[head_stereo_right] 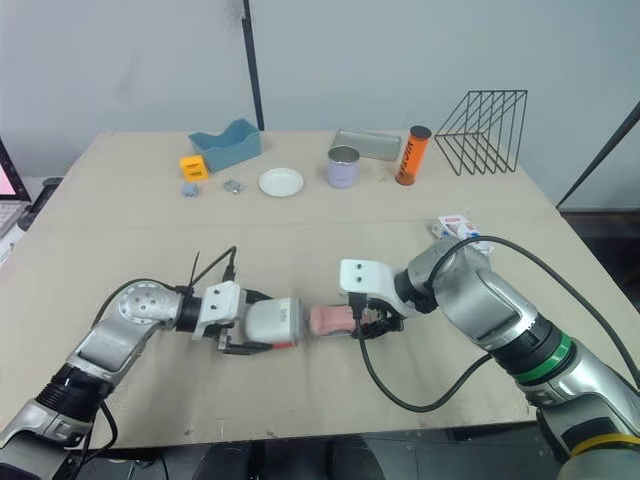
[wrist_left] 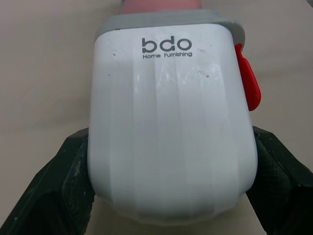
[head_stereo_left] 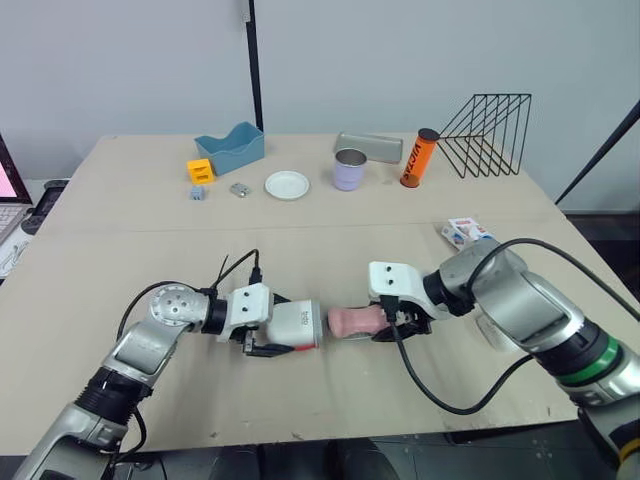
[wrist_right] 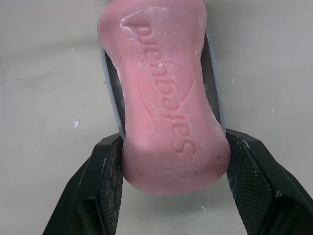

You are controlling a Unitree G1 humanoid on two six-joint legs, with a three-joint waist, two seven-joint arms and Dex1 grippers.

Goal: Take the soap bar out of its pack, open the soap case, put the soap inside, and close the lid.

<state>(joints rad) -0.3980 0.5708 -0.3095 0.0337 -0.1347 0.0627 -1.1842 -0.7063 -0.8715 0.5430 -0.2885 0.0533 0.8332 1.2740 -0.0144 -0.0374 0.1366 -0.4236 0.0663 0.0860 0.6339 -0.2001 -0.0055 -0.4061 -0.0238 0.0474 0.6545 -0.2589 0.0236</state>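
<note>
In the head views the soap bar (head_stereo_left: 352, 321) is out of its pack (head_stereo_left: 465, 232), which lies at three o'clock on the desk (head_stereo_left: 150, 220). The right hand (head_stereo_left: 397, 322) pinches the bar and the left hand (head_stereo_left: 272, 326) pinches the soap case (head_stereo_left: 300, 325), the two end to end at six o'clock. The left wrist view adds the case's red latch (wrist_left: 247, 85), and the right wrist view shows the bar's far end jutting out over the grey rim (wrist_right: 215, 93), so seating it and shutting the case likely remain.

Head stereo downward, wrists close — sharing soap (wrist_right: 166, 98)
</note>
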